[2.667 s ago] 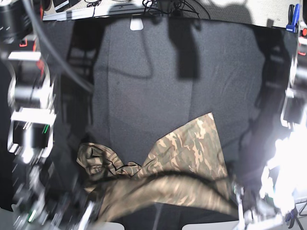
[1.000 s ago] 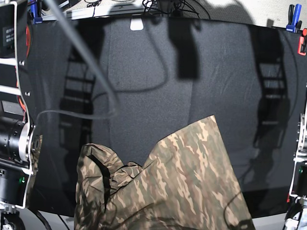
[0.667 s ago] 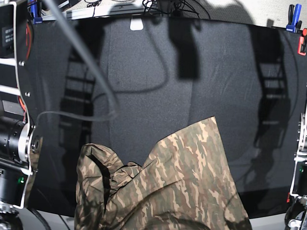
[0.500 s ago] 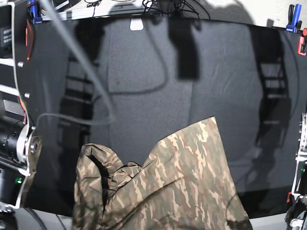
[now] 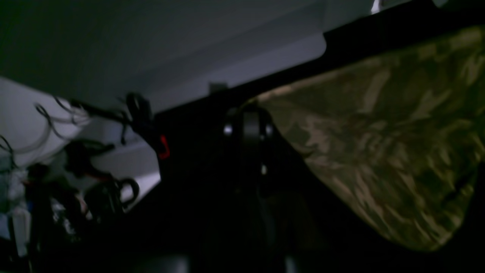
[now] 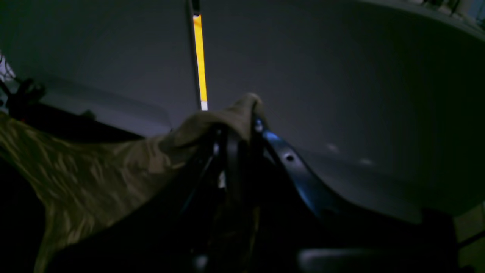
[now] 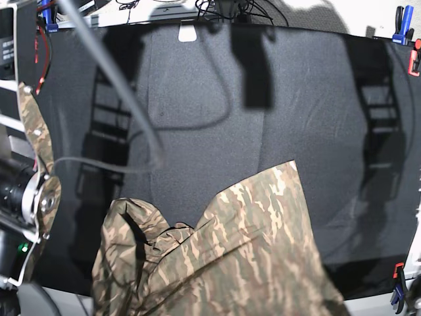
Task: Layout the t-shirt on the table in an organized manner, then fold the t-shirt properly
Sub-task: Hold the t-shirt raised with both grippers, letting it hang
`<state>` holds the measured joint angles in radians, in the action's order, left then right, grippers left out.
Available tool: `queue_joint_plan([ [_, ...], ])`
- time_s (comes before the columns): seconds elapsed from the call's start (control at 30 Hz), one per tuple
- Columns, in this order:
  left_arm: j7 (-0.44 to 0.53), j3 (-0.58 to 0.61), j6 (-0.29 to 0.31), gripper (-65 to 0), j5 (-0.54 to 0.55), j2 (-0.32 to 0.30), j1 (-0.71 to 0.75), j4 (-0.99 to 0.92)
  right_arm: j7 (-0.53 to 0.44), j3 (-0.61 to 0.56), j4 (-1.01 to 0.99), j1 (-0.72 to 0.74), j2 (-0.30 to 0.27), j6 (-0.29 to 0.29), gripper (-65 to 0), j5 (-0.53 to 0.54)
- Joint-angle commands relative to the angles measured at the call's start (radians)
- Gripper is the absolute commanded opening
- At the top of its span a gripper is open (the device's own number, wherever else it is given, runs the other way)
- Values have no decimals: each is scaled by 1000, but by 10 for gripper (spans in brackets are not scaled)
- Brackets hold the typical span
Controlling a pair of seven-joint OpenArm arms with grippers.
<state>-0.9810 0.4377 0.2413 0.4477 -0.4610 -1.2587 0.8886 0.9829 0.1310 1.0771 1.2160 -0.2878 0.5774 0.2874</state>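
One t-shirt (image 7: 243,257) and one table (image 7: 276,118) are all I have to work with. On the base view's left, my right gripper (image 6: 235,125) is clamped on a bunched edge of the camouflage fabric, lifted off the black cloth; a strip of the shirt shows beside my arm there. The rest of the shirt lies crumpled at the near edge of the table, one flat corner pointing toward its middle. Toward the right, my left gripper (image 5: 248,129) is closed too, pinching another edge of the shirt. Two blue clamps (image 7: 402,20) sit at the far corners.
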Motion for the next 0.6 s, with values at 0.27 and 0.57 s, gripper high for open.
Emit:
queue_joint_plan([
  [0.27,-16,-9,26,-650,107,-106,-50,69,-5,1,146,-83,-3,21,-650,72],
  [0.57,-68,-9,25,-650,103,-146,44,317,14,1,218,-211,-3,37,-650,91],
])
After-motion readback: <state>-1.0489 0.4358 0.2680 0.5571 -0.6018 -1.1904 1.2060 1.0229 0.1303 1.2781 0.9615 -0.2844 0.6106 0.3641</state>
